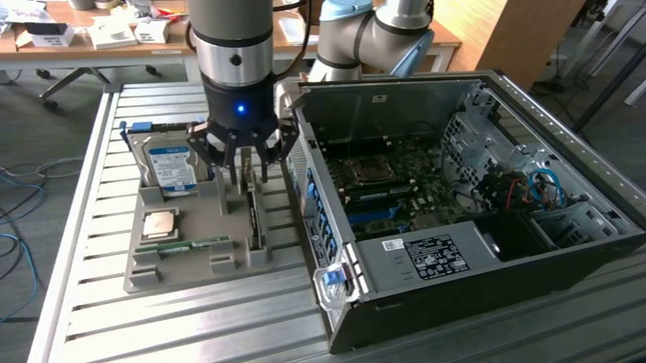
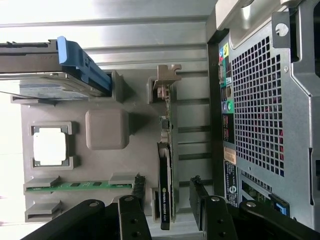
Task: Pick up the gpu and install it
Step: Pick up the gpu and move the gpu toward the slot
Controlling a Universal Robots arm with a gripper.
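My jaws stand partly open. My gripper (image 1: pixel 242 175) hangs low over the gpu (image 2: pixel 165 175), with one finger (image 2: pixel 138 186) on each side of the card and a small gap between each finger and the card, so I touch nothing. The gpu stands on its long edge in a slot of the grey tray (image 1: pixel 192 274), with its silver bracket (image 2: pixel 166 80) at the end nearer my base. In the same tray, toward the exterior view's left, are the hard drive (image 1: pixel 169 168), a processor (image 1: pixel 162 224) and a memory stick (image 1: pixel 187 245). Just beside the tray, on the exterior view's right, the computer case (image 1: pixel 454 302) lies open. All rests on a slatted metal table (image 1: pixel 101 318).
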